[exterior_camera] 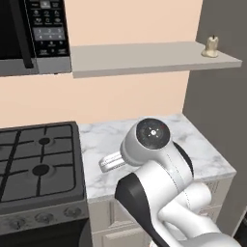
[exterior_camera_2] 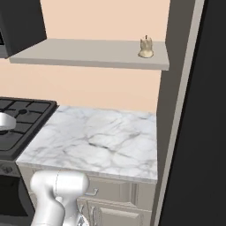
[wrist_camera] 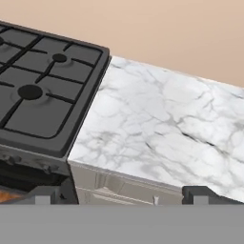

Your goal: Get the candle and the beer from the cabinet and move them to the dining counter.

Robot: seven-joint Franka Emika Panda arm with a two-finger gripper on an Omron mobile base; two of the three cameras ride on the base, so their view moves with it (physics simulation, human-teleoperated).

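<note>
The candle (exterior_camera: 210, 47) (exterior_camera_2: 146, 47), small, cream and lumpy, stands upright at the right end of the cabinet (exterior_camera: 144, 58) (exterior_camera_2: 88, 53), a flat grey shelf board on the peach wall. The beer and the dining counter are out of view. My gripper (wrist_camera: 121, 194) is open with nothing between its fingertips (wrist_camera: 44, 194). It hangs well below the shelf and looks down at the seam between stove and worktop. The folded arm (exterior_camera: 154, 144) rises in front of the worktop, far under and left of the candle.
A black gas stove (exterior_camera: 38, 164) (wrist_camera: 43, 90) joins a white marble worktop (exterior_camera: 202, 144) (exterior_camera_2: 101, 137) over beige base drawers (exterior_camera_2: 114, 194). A microwave (exterior_camera: 34, 34) hangs left of the shelf. A tall dark grey panel (exterior_camera_2: 207, 110) closes the right side.
</note>
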